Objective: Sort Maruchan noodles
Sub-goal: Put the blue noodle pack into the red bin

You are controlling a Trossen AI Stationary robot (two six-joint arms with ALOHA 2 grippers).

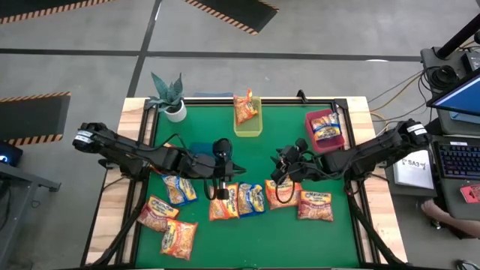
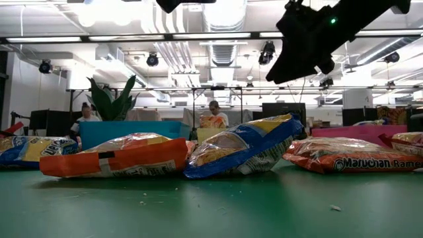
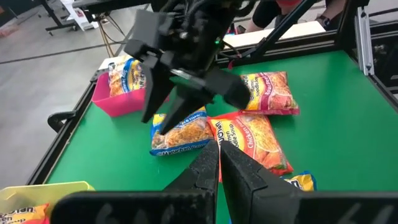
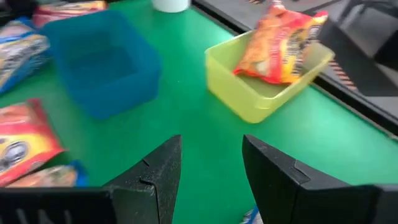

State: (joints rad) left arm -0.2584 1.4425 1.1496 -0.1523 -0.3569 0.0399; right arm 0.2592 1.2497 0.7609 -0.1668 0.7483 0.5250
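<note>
The Maruchan noodles point(image 1: 238, 200) lie mostly in a loose row across the near half of the green table point(image 1: 300, 240); an orange packet point(image 2: 115, 157), a blue-edged packet point(image 2: 241, 151) and a red packet point(image 2: 350, 156) sit side by side in the low view; more packets lie at the near left; one stands in the yellow bin point(image 1: 248, 120) at the far middle, another in the red bin point(image 1: 327, 129) at the far right; the blue bin point(image 4: 102, 59) sits left of the yellow one; the left gripper point(image 1: 222, 187) hangs over the row with its fingers point(image 3: 242, 171) pressed together, holding nothing; the right gripper point(image 1: 279, 171) hovers above the packets right of centre, fingers point(image 4: 273, 171) parted and empty; a potted plant point(image 1: 169, 94) stands at the far left corner.
</note>
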